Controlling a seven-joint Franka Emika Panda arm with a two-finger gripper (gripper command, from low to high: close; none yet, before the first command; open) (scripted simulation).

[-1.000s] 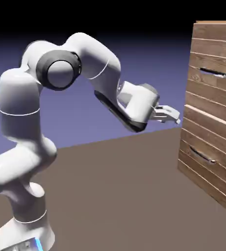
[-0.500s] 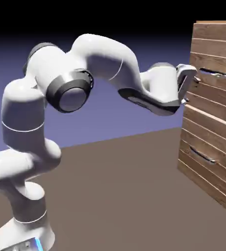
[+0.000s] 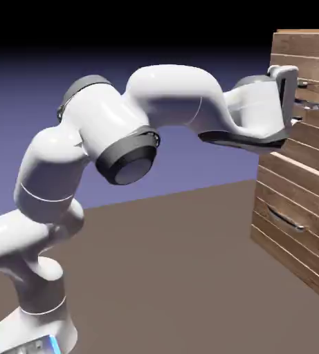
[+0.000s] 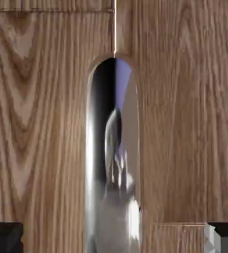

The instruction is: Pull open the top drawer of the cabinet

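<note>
The arm was stretched across to the cabinet [image 3: 307, 173], one tall box of brown planks with two drawers, each carrying one slim silver handle. The claw [image 3: 295, 97] sat right up against the top drawer [image 3: 314, 128], level with its handle [image 3: 314, 105], which stuck out just past the hand on the far side. The lower drawer [image 3: 286, 235] lay well beneath the claw, its own handle [image 3: 284, 220] untouched.

From the hand's own camera, wood grain filled nearly everything. The silver handle [image 4: 113, 163] ran straight ahead of the claw [image 4: 114, 237], standing out from the drawer front and mirroring the hand. Two dark fingertips [image 4: 4, 236] showed, one in each bottom corner, spread wide with the bar between them and clear of both. So the claw stood wide, gripping nothing.

The top drawer front sat flush with the planks around it, as far as I could see. The floor [image 3: 162, 276] lay bare below.
</note>
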